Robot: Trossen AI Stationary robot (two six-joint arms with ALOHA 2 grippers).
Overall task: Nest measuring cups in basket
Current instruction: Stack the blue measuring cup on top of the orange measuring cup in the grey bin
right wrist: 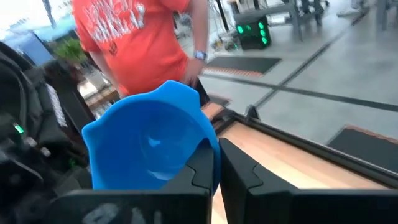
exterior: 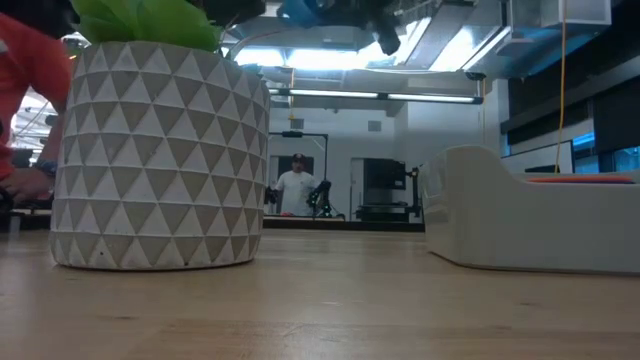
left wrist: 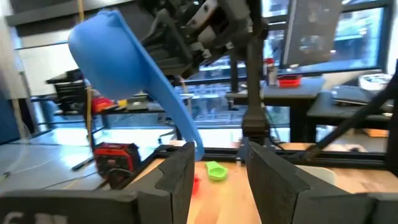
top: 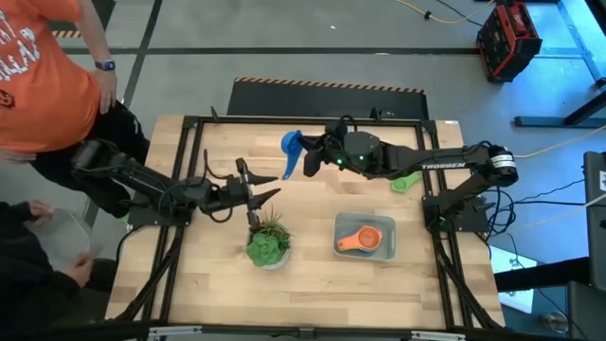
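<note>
right hand (top: 311, 159): clamped on bowl edge of blue cup (top: 292, 148), held up off surface (top: 312, 284), prob. for left hand to take by handle.
blue cup axis: steeply up and down in high view, handle end away from right hand.
left hand (top: 268, 194): fingers partly apart, holding nothing, near plant (top: 268, 242).
basket: already holds orange cup (top: 361, 239).
green cup (top: 406, 181): on surface by right arm.

My wooden table (top: 312, 284) has a potted plant (top: 268, 242) on it. Near the plant sits the grey basket (top: 365, 236). A green measuring cup (top: 405, 182) lies on the wood too.
</note>
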